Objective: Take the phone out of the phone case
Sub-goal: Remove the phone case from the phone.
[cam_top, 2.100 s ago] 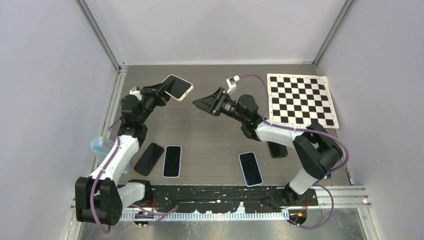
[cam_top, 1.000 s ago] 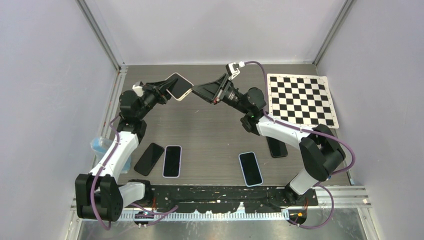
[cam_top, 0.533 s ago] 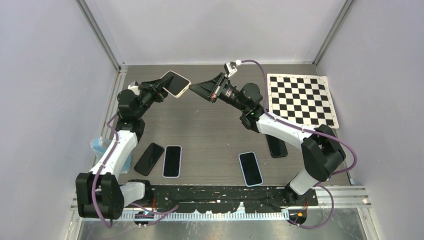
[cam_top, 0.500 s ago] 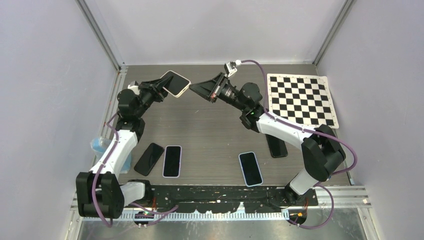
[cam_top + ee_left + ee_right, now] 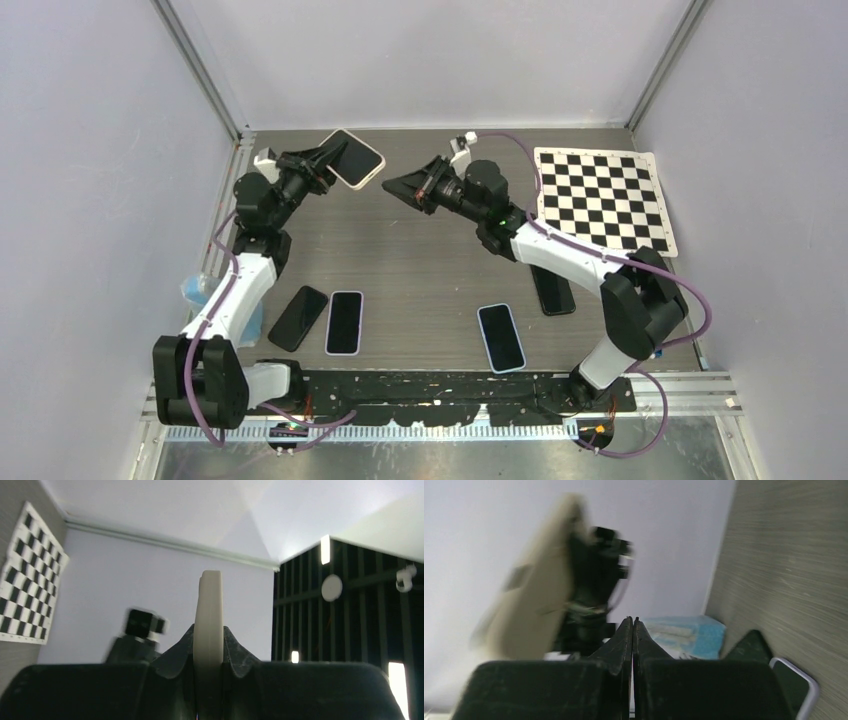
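Grip first: the left gripper was clamped on the phone case, its fingers pressed against either face near one end. In the left wrist view we saw the cream edge rising straight between them. The phone sat inside that case, dark screen facing the overhead camera, held off the table toward the far left corner. The right gripper pointed at it from close by without touching, its fingers fully together with nothing between them. We counted a black handset and a pale-cased handset lying side by side near the left arm. The checkerboard lay flat at the far right.
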